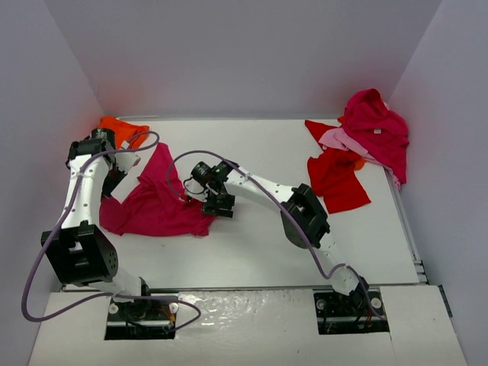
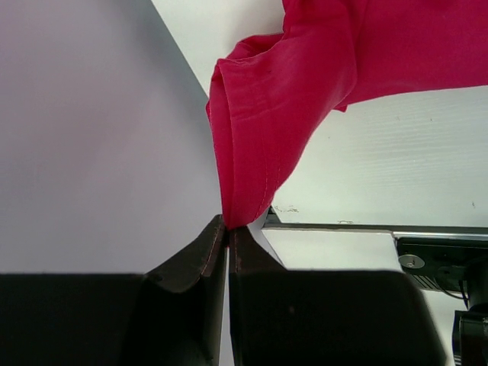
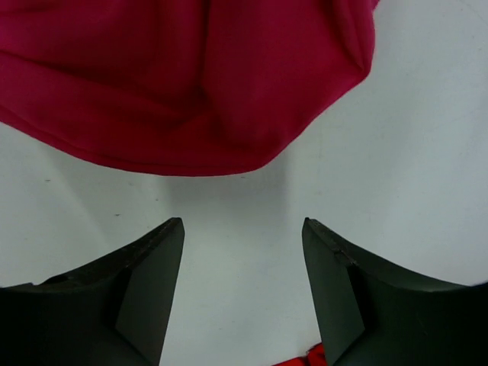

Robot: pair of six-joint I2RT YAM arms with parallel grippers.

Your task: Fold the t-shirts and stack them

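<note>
A crimson t-shirt lies crumpled on the white table at the left. My left gripper is shut on the shirt's left edge and holds it lifted; in the left wrist view the cloth rises from between the closed fingertips. My right gripper is open and empty just off the shirt's right edge. In the right wrist view the shirt's rounded hem lies a short way ahead of the jaws, not touching them.
An orange garment lies at the back left behind the left arm. A pile of crimson, pink and red shirts sits at the back right. White walls close in the table on three sides.
</note>
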